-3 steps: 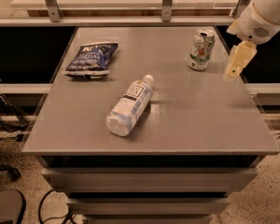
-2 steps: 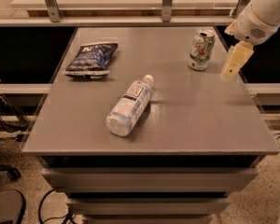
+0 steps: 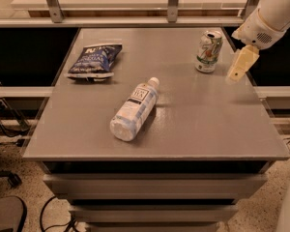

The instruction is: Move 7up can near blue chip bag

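The 7up can [image 3: 209,51], white and green with a silver top, stands upright at the back right of the grey table [image 3: 193,129]. The blue chip bag [image 3: 94,61] lies flat at the back left, far from the can. My gripper [image 3: 241,65] hangs from the white arm [image 3: 275,13] just right of the can, a short gap away and above the table's right side. It holds nothing that I can see.
A clear plastic water bottle [image 3: 135,109] with a white label lies on its side mid-table, between the can and the bag. A railing [image 3: 135,19] runs along the table's back edge. Drawers sit below the front edge.
The gripper has shifted very slightly; the can, bag and bottle have not moved.
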`<state>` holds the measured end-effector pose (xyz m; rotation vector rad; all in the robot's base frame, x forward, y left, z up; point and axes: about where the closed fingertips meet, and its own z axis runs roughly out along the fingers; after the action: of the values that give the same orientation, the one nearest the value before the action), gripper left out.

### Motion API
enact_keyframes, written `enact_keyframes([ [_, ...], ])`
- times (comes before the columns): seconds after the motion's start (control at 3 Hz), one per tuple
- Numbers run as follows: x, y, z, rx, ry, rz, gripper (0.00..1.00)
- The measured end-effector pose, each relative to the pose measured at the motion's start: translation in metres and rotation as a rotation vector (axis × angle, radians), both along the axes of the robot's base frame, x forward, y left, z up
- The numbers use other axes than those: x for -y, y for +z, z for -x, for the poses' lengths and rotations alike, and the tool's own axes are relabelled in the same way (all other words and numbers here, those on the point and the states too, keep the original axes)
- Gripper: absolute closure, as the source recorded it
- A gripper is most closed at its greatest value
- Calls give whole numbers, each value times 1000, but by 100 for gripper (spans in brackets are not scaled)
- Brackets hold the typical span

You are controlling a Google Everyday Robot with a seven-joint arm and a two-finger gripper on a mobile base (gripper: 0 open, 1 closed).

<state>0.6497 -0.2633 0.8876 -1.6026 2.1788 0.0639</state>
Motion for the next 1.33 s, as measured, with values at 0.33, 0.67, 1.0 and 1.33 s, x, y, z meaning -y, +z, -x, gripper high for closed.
enact_keyframes([
  [0.33,-1,-3,-7,3,-3,-36,0],
  [0.67,-5,-6,-14,5,4,-74,0],
  [1.0,-10,-8,-21,9,8,-114,0],
  [1.33,-15,-9,-29,15,13,-160,0],
])
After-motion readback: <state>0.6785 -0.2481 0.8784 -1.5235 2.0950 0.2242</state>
